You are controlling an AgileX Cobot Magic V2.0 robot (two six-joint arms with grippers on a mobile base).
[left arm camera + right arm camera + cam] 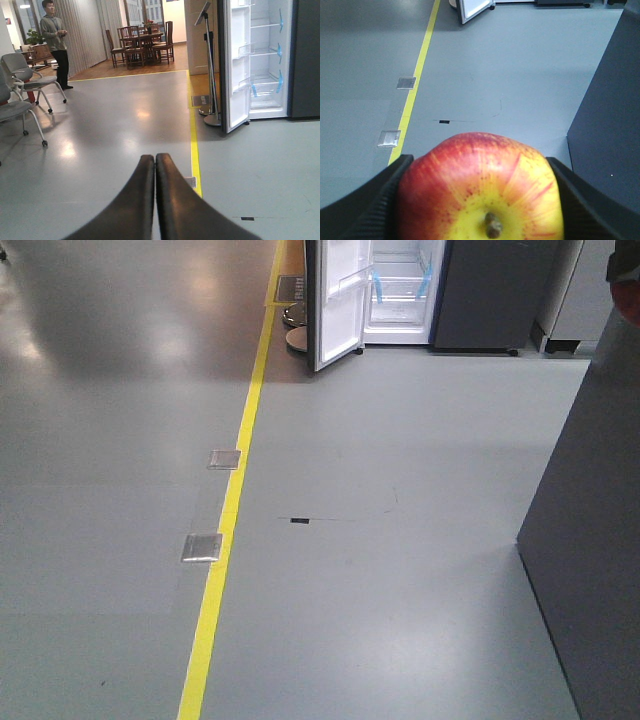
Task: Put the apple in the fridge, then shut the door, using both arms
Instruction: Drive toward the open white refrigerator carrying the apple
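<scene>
No writing can be read anywhere: the tilted sign board on its stand (pixel 209 65) just left of the fridge door is turned away from my left wrist camera, and the strips of blue tape (pixel 379 285) inside the fridge are plain.

The apple (pixel 480 195) sits in my right claw (pixel 479 162), clamped between the two ribbed black fingers (pixel 380 195), one pressing each side. Its stem end faces the wrist camera, yellow around the stem and streaked red toward the far side. That claw is pitched downward over the grey floor (pixel 400 570), so the apple hangs above bare floor, to the right of the yellow line (pixel 230 530) and the two metal floor plates (pixel 202 547) beside it.

My left claw (pixel 155 159) holds nothing; its two smooth black fingers are pressed together along their length. It points roughly level, out across the floor toward the far end of the room.

The fridge (pixel 405 290) stands at the far end, well apart from the apple and from both claws. Its door (pixel 338 310) is swung open to the left, white inside with clear bins, and the white interior with glass shelves shows. A dark grey panel (pixel 590 540) rises close on the right. Far left, a person (pixel 57 40) stands near grey chairs (pixel 25 80).
</scene>
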